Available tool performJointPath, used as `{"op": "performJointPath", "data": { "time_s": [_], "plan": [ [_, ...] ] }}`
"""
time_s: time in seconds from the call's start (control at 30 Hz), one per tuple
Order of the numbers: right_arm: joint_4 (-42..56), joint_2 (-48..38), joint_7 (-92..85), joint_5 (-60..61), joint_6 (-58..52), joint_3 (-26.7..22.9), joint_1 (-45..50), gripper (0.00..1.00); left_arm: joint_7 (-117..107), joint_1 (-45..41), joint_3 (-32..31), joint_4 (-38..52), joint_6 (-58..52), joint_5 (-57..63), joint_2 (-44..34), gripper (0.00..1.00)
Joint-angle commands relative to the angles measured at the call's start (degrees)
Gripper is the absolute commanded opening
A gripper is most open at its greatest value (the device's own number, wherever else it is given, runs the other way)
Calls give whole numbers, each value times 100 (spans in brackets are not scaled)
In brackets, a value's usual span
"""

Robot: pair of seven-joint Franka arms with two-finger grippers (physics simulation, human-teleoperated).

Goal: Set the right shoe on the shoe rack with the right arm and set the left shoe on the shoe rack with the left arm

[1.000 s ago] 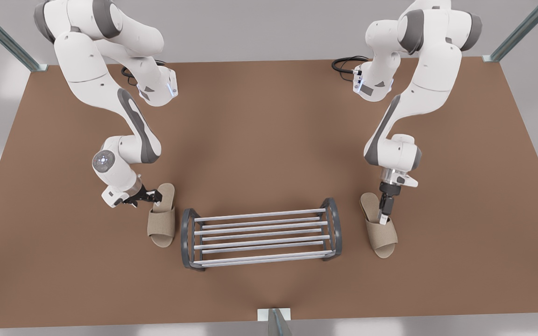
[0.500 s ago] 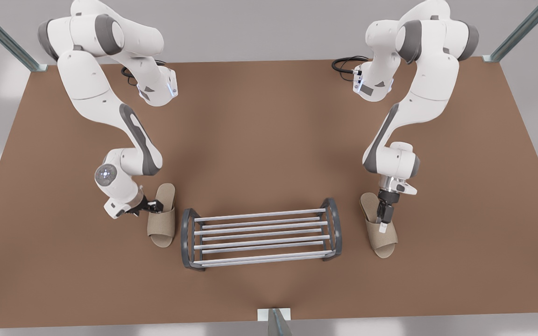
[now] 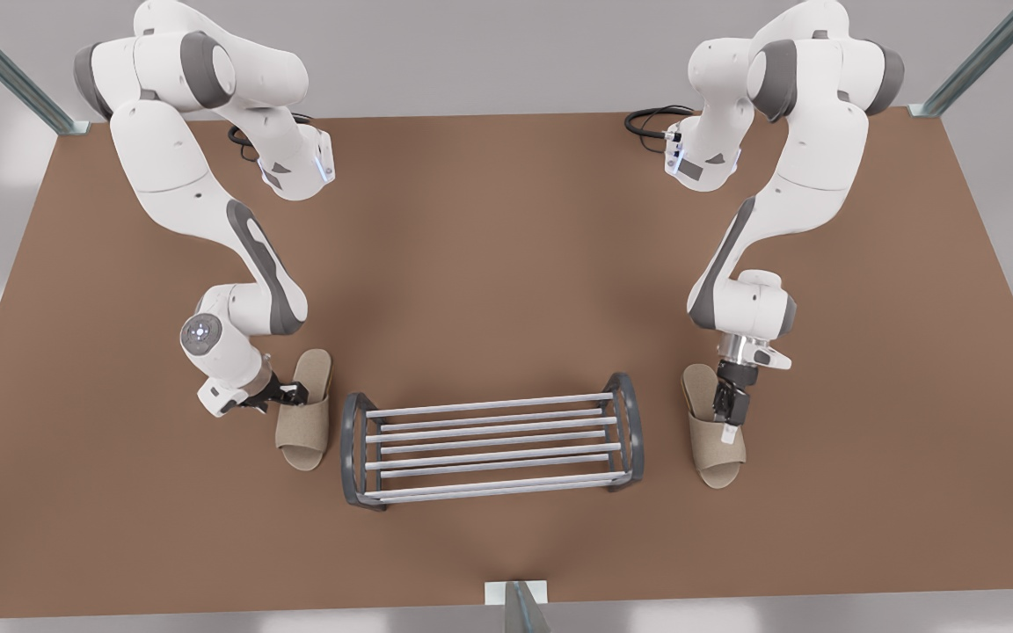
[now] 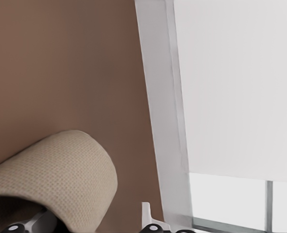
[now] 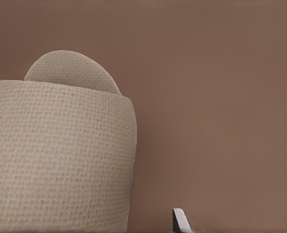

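In the front view, the rack is lying at 3 o'clock from the left gripper, which is spread wide at the left shoe, and at 9 o'clock from the right gripper, spread not discernible, at the right shoe.

The left gripper has sunk lower and crept forward from the heel end of the left slipper. It now sits at the edge of the slipper's band. That slipper has slid a little away from the arm's base. The right gripper has also dropped, going deeper onto the band of the right slipper beneath it. That slipper's toe, ahead of the gripper, has swung slightly toward the shoe rack, so it lies straighter.
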Motion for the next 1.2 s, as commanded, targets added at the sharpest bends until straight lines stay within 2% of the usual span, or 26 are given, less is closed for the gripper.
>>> {"op": "performJointPath", "data": {
  "time_s": [0.0, 0.07, 0.17, 0.27, 0.3, 0.4, 0.5, 0.53, 0.57, 0.67, 0.77, 0.8, 0.83, 0.87, 0.93, 1.0, 1.03, 1.17],
  "plan": [
    [-22, -107, -61, 6, -49, 23, -2, 68, -415, -4, -11, 10, -3, -1031, -5, 88],
    [-49, -239, -78, -3, -93, 23, -2, 54, -415, -4, -20, 133, -3, -1031, 4, 88],
    [-5, -415, -280, -3, -321, 67, -11, 21, -441, -13, -82, 274, -3, -1031, 39, 88],
    [30, -476, -544, -3, -321, 67, -11, 21, -450, -5, -82, 300, -3, -1031, 74, 88],
    [22, -590, -632, 6, -330, 67, -37, 21, -450, -4, -82, 300, -3, -1031, 83, 77],
    [-49, -959, -1054, 6, -365, 67, -107, 21, -450, -4, -82, 300, -3, -1031, 92, 75],
    [249, -2189, -1239, 40, -2235, 84, -55, 21, -459, 4, -90, 318, -3, -1031, 162, 75],
    [732, -2471, -1221, 409, -3271, 75, 147, 21, -555, 4, -91, 335, -3, -1031, 171, 75],
    [1083, -2480, -1116, 427, -3721, 75, 278, 21, -582, 4, -91, 335, -3, -1031, 171, 75],
    [1787, -2427, 447, 436, -4214, 75, 1157, 21, -582, 4, -91, 335, -3, -1031, 171, 75],
    [2279, -2173, 2302, 428, -4241, 75, 2142, 21, -916, 4, -91, 415, -3, -1031, 162, 75],
    [2534, -1936, 2689, 401, -4241, 75, 2344, 21, -925, 4, -91, 415, -3, -1031, 162, 72],
    [2781, -1699, 2900, 357, -4232, 75, 2494, 21, -951, 4, -91, 415, -3, -1031, 162, 62],
    [3097, -1461, 3076, 349, -4215, 67, 2626, 21, -1214, 4, -91, 415, -3, -1031, 144, 47],
    [3756, -811, 3358, 261, -4171, 67, 2810, 21, -1566, 4, -91, 432, 6, -1013, 83, 41],
    [4504, -169, 3332, 102, -4162, 14, 2810, 21, -1760, 31, -91, 432, 50, -1013, 21, 28],
    [4539, -90, 3323, 94, -4057, 5, 2802, 21, -1786, 57, -91, 432, 67, -1004, -14, 24],
    [4539, 113, 3235, -100, -3775, -180, 2749, 21, -2067, 66, -99, 423, 532, -987, -382, 21]
  ]
}}
